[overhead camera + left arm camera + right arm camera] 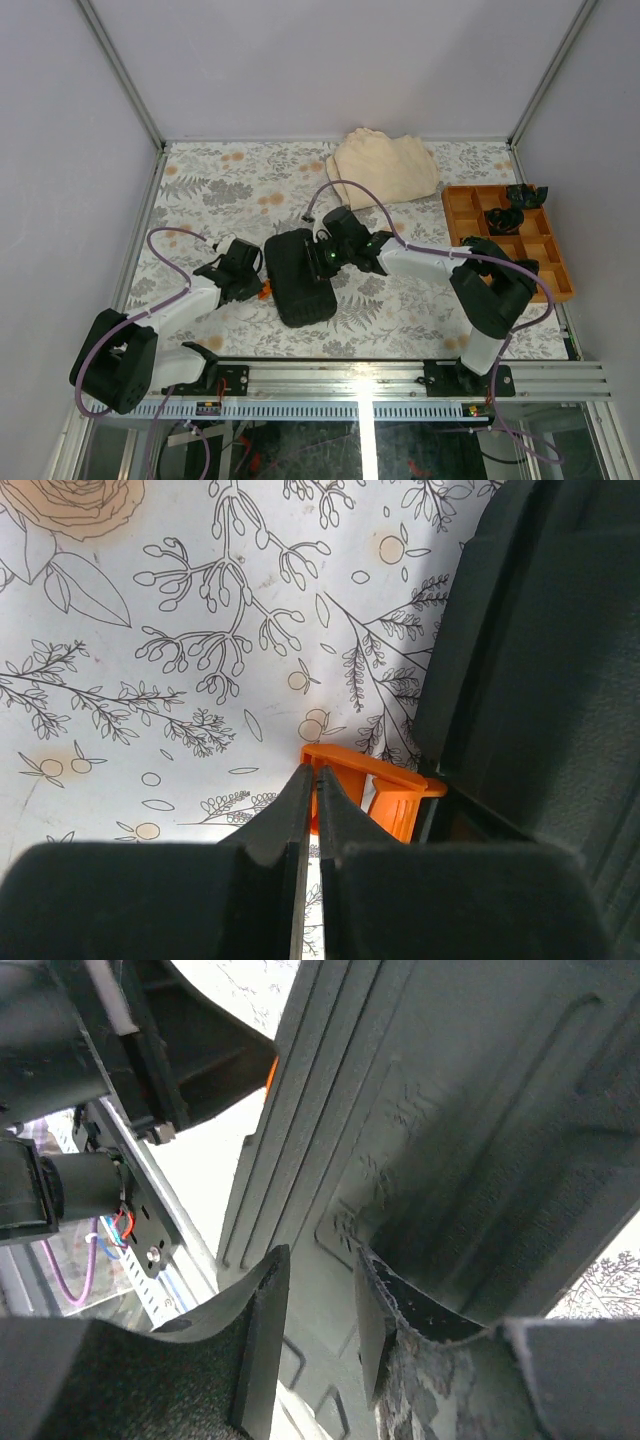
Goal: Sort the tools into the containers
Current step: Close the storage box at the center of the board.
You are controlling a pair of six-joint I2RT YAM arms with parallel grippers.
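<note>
The black hard-plastic tool case (300, 280) lies closed mid-table, its long axis far-to-near and its orange latch (372, 783) facing left. The orange compartment tray (467, 208) holds black pieces (522, 195). The left gripper (312, 773) is almost closed at the latch, and the right gripper (320, 1260) is narrowly parted over the case.

You cannot see inside the black case (300, 275), which lies closed. The left gripper (316, 774) covers the near edge of the orange latch (378, 782). The dark pieces (505, 218) in the orange tray (449, 220) are too small for you to name.
</note>
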